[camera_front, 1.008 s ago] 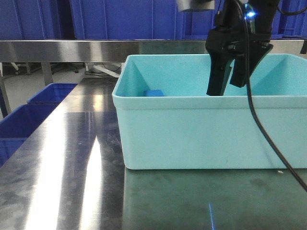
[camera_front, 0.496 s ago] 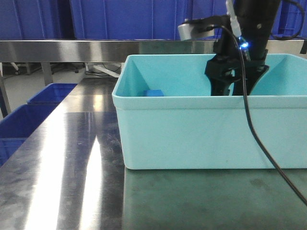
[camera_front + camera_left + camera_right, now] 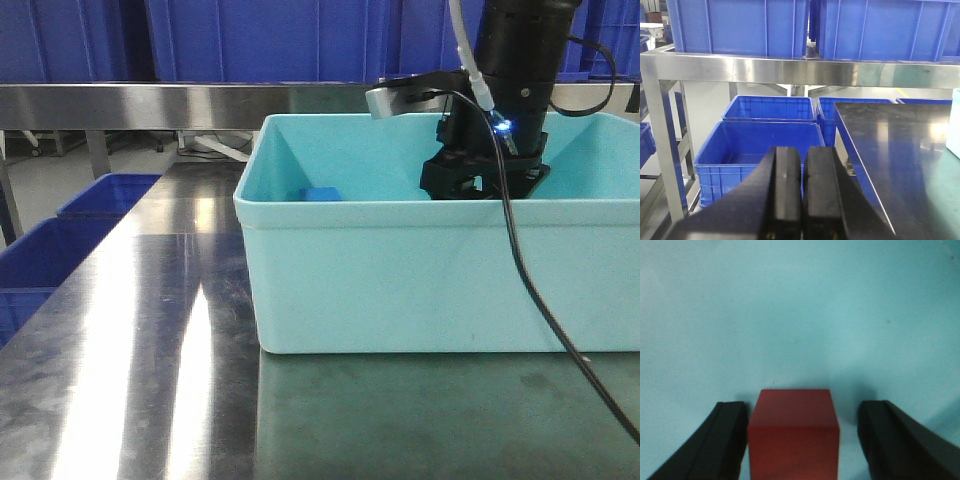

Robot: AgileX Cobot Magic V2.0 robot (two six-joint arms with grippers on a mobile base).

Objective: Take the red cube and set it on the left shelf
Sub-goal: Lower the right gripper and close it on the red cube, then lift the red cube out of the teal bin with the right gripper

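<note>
The right end effector (image 3: 801, 410) stands open, its two black fingers (image 3: 727, 440) straddling the small plain red-orange cube (image 3: 792, 435) on the floor of the pale teal plastic tub (image 3: 400, 280). In the right wrist view the cube is off-centre. It sits just beside the finger on the left, perhaps touching it, while a clear gap separates it from the finger on the right. The front view shows the right arm reaching down into the right half of the tub, with its fingertips hidden below the rim.

To grasp well, the arm would probably do best to shift slightly so the cube is centred, or to close slowly so the far finger draws the cube in without twisting it. The fingers look squared to the cube's flat side faces, which should favour a firm hold. The lift should then go straight up to clear the tub wall.

A small blue block (image 3: 321, 194) lies at the far left of the tub, well apart from the cube. The left end effector (image 3: 795, 190) is pressed closed on nothing, off the left of the shiny steel tabletop (image 3: 150, 350). The stainless-steel shelf rack (image 3: 130, 105), with deep-blue ribbed crates (image 3: 250, 40) on it, runs along the far side.
</note>
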